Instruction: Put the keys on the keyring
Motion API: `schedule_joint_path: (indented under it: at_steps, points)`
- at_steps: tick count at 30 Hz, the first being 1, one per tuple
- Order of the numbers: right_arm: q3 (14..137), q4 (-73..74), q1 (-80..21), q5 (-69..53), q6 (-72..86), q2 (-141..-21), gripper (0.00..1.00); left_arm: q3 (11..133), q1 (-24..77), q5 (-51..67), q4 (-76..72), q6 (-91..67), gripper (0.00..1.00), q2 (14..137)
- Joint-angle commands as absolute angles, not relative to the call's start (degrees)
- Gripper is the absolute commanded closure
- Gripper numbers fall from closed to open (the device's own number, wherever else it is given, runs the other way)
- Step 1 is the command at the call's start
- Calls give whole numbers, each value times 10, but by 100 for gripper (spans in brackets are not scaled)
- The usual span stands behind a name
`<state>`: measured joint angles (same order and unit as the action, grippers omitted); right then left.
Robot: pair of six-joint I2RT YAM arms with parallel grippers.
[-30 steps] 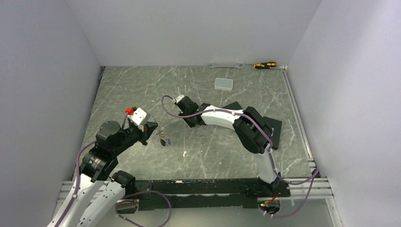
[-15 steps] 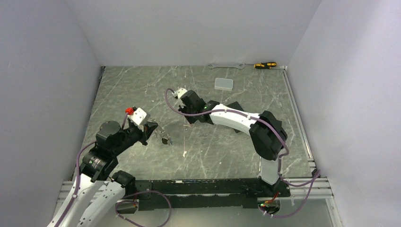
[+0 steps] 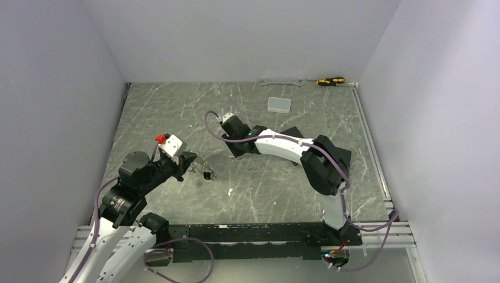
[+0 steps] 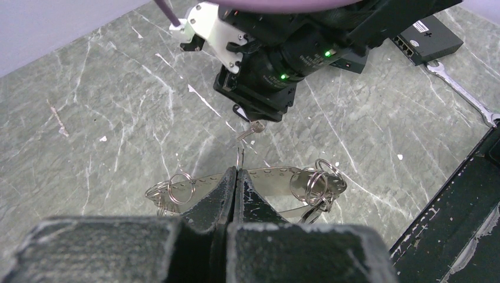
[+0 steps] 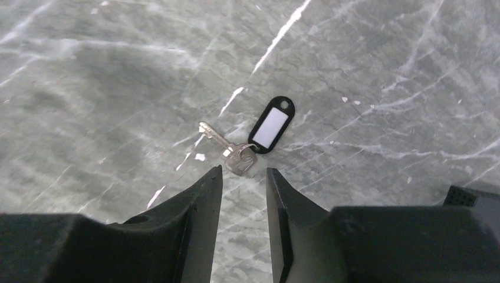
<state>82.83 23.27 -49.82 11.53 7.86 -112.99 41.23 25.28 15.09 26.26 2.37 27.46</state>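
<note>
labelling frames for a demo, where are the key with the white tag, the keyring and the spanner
key (image 5: 216, 137): right wrist view, on its silvery blade
keyring (image 4: 274, 175): left wrist view, on the pale band's right half
spanner (image 3: 283, 82): top external view, on its shaft

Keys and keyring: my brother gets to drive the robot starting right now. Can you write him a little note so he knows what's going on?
Left gripper: shut on the keyring, pinching it near its middle.
Right gripper: open and empty, fingertips just short of the key.
Key with the black-framed white tag: lying flat on the table, not held.
Blue-tag key: I cannot make it out.
Done: the ring is gripped. Only small split rings show on it, no key.
Left: pick up the key, thread it onto the keyring, then find the other one.
</note>
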Motion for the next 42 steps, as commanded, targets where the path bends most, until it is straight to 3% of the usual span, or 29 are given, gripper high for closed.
schedule_joint_path:
  at_steps: [1,10,23,34,42]
  points:
    - [889,282,-520,199,149,-1160,59,432,253,147,234,33,100,265]
    - [935,332,-524,249,195,-1216,58,431,253,150,233,32,100,258]
    - [940,340,-525,259,192,-1240,64,430,253,148,232,32,100,255]
    - [916,317,-519,273,177,-1210,79,431,253,146,234,33,100,253]
    - [907,319,-515,275,183,-1207,82,430,253,146,233,33,100,253]
